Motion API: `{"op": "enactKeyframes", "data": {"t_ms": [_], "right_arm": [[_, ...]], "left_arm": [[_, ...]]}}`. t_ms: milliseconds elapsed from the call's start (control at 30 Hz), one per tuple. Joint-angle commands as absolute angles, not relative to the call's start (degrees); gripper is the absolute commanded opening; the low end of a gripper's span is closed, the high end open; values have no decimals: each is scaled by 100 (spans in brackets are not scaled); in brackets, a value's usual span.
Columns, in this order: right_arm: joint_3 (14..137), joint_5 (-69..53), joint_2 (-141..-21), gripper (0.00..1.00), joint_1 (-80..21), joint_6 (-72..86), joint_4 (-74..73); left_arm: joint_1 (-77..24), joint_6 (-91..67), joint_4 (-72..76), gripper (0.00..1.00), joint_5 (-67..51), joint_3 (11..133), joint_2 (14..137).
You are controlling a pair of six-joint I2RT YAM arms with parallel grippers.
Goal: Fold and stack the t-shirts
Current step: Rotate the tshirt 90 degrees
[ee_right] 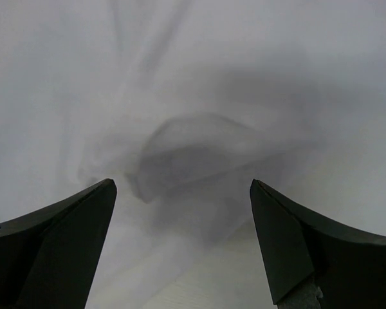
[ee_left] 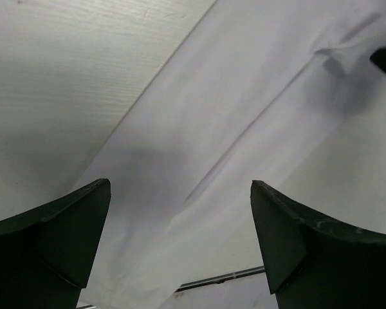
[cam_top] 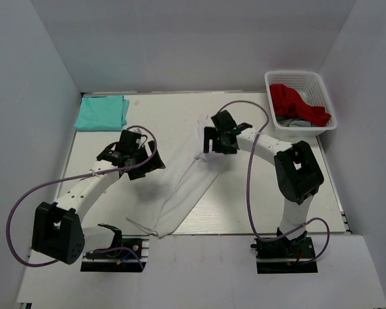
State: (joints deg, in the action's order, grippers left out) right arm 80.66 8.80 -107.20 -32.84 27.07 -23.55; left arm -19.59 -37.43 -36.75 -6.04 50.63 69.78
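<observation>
– White thin cloth t-shirt (cam_top: 186,190): where does it lie, and which way does it run?
– It lies on the pale wood-grain table (cam_top: 257,206), drawn out into one long narrow band. The long axis is diagonal, from the near edge between the two arm bases up toward the far side, right of centre. The far end is bunched.
– Right gripper (ee_right: 183,187): how far open, and on what?
– Jaws are spread wide and hold nothing. It is poised over a puckered fold at the band's far end. Whether a fingertip touches the cloth cannot be told.
– Left gripper (ee_left: 180,187)?
– It is likewise spread wide and empty. It sits to the left of the band, facing its middle stretch, clear of the cloth.
– Count of each thing?
– Two t-shirts: the white band and a mint-teal cloth t-shirt (cam_top: 101,112), folded into a flat rectangle at the far left corner, well apart from the white one. Two grippers. One white plastic lattice basket (cam_top: 309,82) at the far right, with a crumpled red cloth (cam_top: 294,100) and a grey one inside.
</observation>
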Motion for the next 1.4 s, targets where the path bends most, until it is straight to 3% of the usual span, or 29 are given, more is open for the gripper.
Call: {"op": "enactKeyframes", "data": {"t_ms": [0,200,333,633,767,900,1133,1367], "right_arm": [[7463,687,-10451,90,-3392,3217,-2025],[6969,36,-10757,90,-3331,3226,-1372],[7048,290,-11029,90,-3156,3191,-1178],[7962,-492,-11917,90,-2285,1838,-346],[9442,-1027,-12575,90,-2136,425,-770],[10844,-427,-13113,90,-2144,105,-1791],[10889,1253,-12586,90,-2407,782,-2117],[12163,1591,-13585,90,-2821,712,-2610]], "left_arm": [[-1942,-3885,-3595,100,-387,4826,7250],[-1942,-3937,-3595,100,-396,4772,7541],[-1942,-3937,-3533,100,-396,4720,7541],[-2057,-3885,-3182,100,-500,4772,7655],[-2057,-3814,-2848,100,-940,4772,7900],[-2057,-3762,-2777,100,-1020,4772,8147],[-2057,-3762,-2646,100,-897,4834,8341],[-2057,-3647,-2646,100,-844,5019,8517]]}}
